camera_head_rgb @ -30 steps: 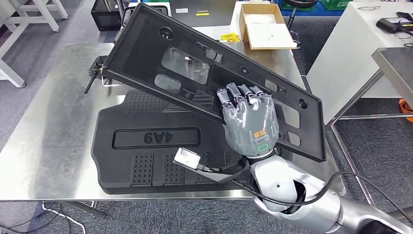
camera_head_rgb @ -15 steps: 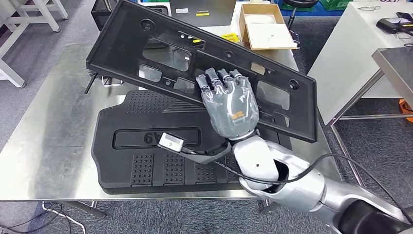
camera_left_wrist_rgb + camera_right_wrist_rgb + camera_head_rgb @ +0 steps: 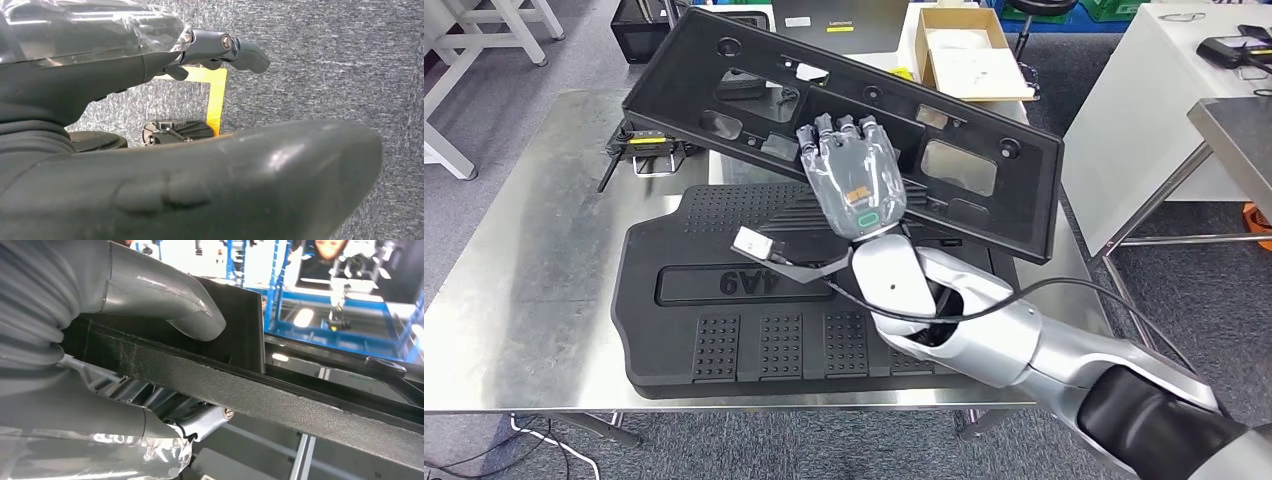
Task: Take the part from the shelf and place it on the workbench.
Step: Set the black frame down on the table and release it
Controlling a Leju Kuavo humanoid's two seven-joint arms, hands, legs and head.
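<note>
The right hand [image 3: 852,185] grips the near edge of a long black frame [image 3: 944,110], thumb [image 3: 170,300] on one face and fingers on the other, holding it tilted in the air. Just below hand and frame, a black ribbed mat [image 3: 714,300] lies on the steel workbench [image 3: 534,250]. Beyond the frame sits a cardboard box [image 3: 969,55]. The left hand [image 3: 150,100] hangs over grey carpet, fingers curled around nothing.

Workshop/lab floor — steel workbench [image 3: 544,250] on grey carpet tiles, black moulded panels [image 3: 724,290] stacked on it, white tables [image 3: 1144,90] alongside, open cardboard box [image 3: 969,50], blue racking [image 3: 320,295] w/ bright lights behind — industrial test area.
</note>
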